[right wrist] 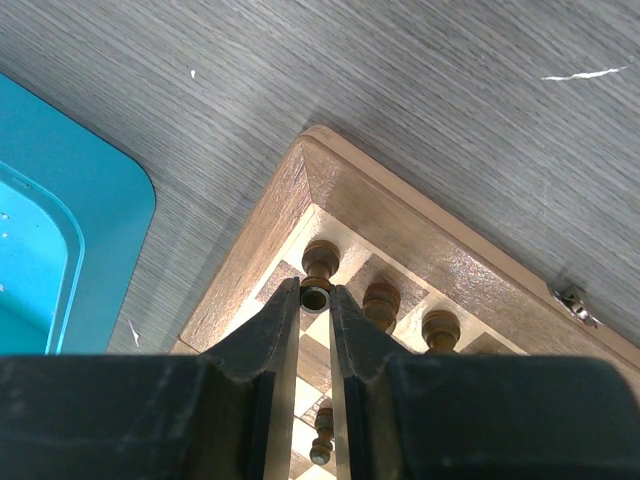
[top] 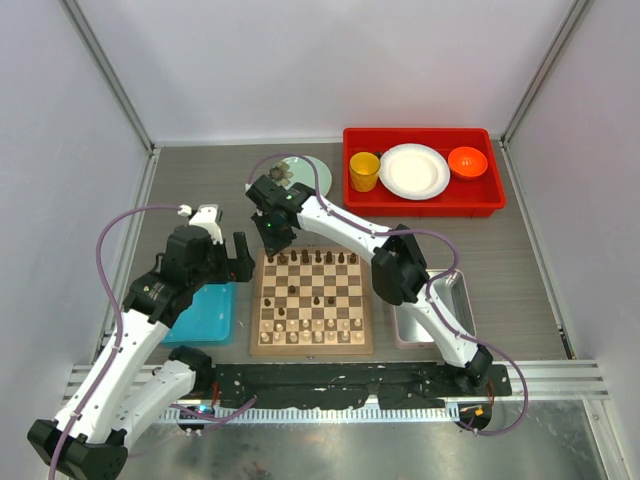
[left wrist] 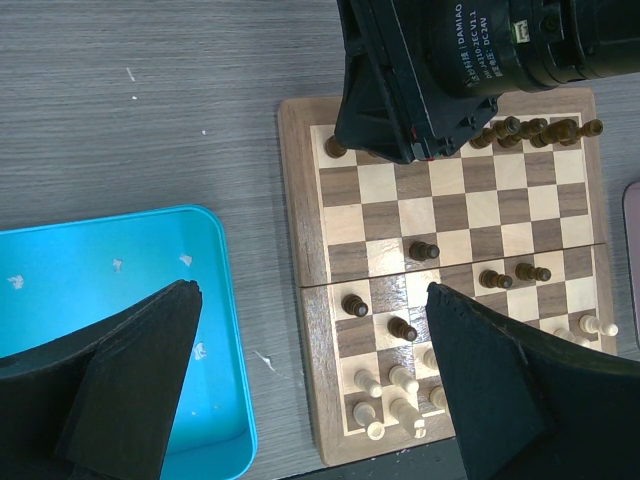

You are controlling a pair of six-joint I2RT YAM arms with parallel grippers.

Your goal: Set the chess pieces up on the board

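The board [top: 312, 349] lies in the middle of the table. Dark chess pieces [top: 318, 258] line its far rows, pale ones [top: 310, 330] its near rows. A few dark pieces [left wrist: 423, 250] stand loose mid-board. My right gripper [top: 272, 238] is at the board's far left corner [right wrist: 400, 215], shut [right wrist: 316, 293] on a dark brown piece [right wrist: 320, 262] that stands on or just above the corner square. Two more dark pieces [right wrist: 381, 300] stand beside it. My left gripper [top: 240, 258] hangs open and empty [left wrist: 312, 290] above the board's left edge [left wrist: 300, 200].
A blue tray [top: 205, 310] lies left of the board, also in the left wrist view [left wrist: 100, 300]. A silver metal tray [top: 455, 300] lies on the right. A red bin [top: 420, 200] with a cup, plate and bowl and a green plate [top: 318, 178] stand at the back.
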